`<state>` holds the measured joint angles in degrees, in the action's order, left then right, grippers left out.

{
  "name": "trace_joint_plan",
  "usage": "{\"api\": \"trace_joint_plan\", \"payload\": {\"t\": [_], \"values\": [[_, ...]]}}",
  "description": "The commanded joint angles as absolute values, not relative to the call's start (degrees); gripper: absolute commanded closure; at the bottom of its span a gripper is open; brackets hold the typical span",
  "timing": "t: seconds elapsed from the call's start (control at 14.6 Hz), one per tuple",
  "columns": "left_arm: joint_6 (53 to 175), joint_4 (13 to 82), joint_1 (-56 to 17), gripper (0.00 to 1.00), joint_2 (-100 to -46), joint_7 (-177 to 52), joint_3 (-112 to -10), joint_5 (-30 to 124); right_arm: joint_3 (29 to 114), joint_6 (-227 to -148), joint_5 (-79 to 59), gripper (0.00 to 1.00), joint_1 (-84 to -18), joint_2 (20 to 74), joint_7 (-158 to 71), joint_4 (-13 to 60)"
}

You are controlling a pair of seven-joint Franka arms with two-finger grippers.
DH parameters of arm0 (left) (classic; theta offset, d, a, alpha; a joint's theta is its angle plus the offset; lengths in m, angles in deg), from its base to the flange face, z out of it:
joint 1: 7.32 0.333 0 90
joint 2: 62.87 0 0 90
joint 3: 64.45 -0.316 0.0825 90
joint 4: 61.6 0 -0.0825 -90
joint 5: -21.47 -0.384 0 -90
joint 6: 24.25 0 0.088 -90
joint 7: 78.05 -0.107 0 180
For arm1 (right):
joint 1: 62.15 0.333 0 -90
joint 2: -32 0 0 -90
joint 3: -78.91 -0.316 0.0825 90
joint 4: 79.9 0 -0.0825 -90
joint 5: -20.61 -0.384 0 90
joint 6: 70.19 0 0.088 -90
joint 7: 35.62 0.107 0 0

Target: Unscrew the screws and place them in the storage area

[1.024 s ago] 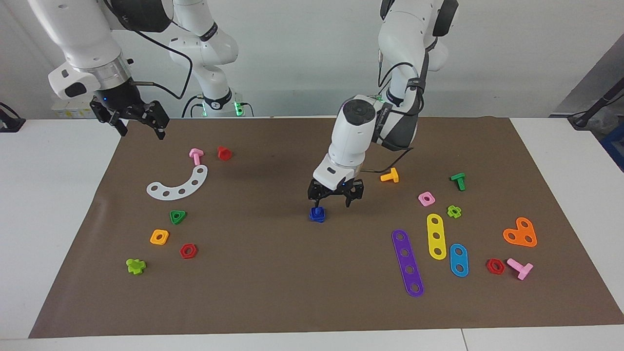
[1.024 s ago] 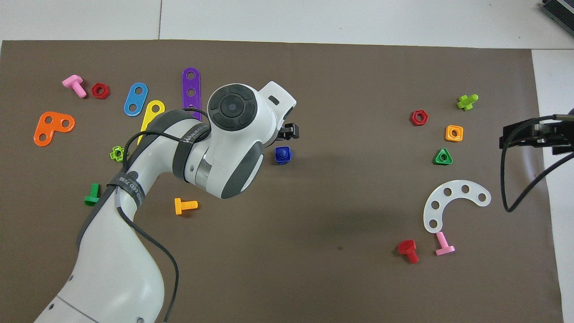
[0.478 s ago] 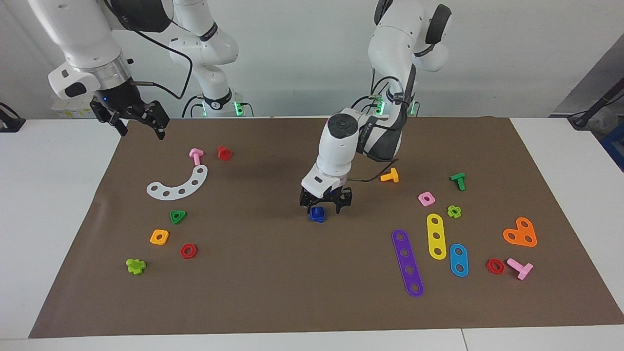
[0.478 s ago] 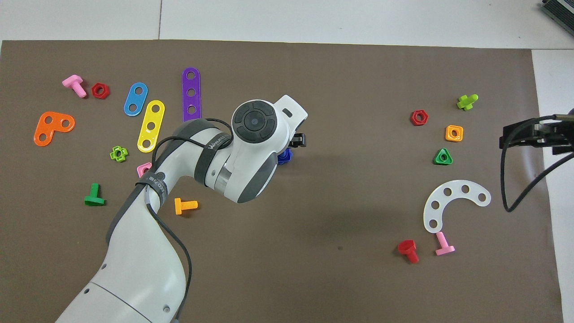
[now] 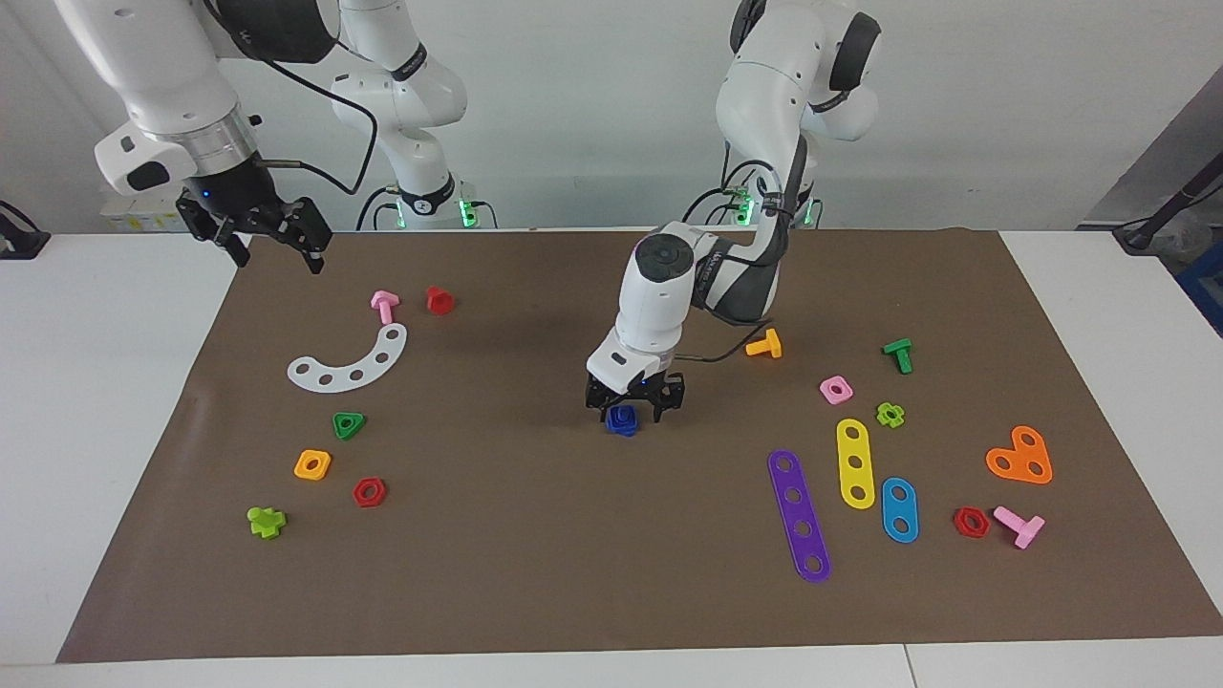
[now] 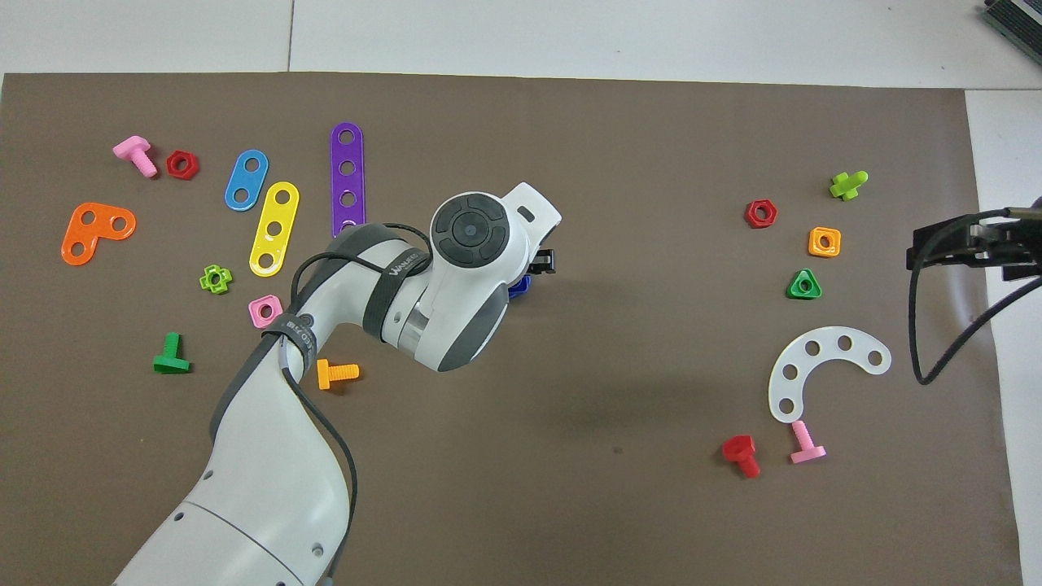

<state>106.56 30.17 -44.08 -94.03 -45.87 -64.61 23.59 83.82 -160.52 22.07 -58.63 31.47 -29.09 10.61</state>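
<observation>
Facing view: the left tool point(image 5: 634, 410) is down at the small dark-blue plastic toy bolt point(image 5: 622, 420) in the middle of the brown paper mat point(image 5: 535, 535) on the worktop, fingers straddling it; whether they grip it I cannot tell. The right tool point(image 5: 277, 250), open, waits over the mat's edge, near the white curved five-hole strip point(image 5: 350, 362).

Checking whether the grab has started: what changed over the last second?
The left tool came down from beside the blue screw to straddle it, its fingers narrowing; no grip is visible yet. The screw, the other parts and the waiting right tool stayed put.
</observation>
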Motion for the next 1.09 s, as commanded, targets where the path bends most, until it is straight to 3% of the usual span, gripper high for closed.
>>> {"api": "trace_joint_plan", "payload": {"t": [0.0,0.14,0.55,1.02], "values": [[108.2,30.9,-45.2,0.1,-94.6,-44.8,-65.7,21.6,83.5,-160.8,21.9,0.0,-58.9,30.6,-30.3,11.6],[108.2,30.9,-45.7,0.15,-95.4,-44.9,-65.7,21.5,83.5,-160.8,21.9,0.0,-58.9,30.6,-30.3,11.6],[107.3,30.9,-46.1,0.18,-95.5,-44.8,-65.7,21.5,83.5,-160.8,21.9,0.0,-58.9,30.6,-30.3,11.6],[105.1,30.3,-46.5,0.28,-95.5,-44.9,-65.7,21.5,83.5,-160.8,21.9,0.0,-58.9,30.5,-30.2,11.6]]}}
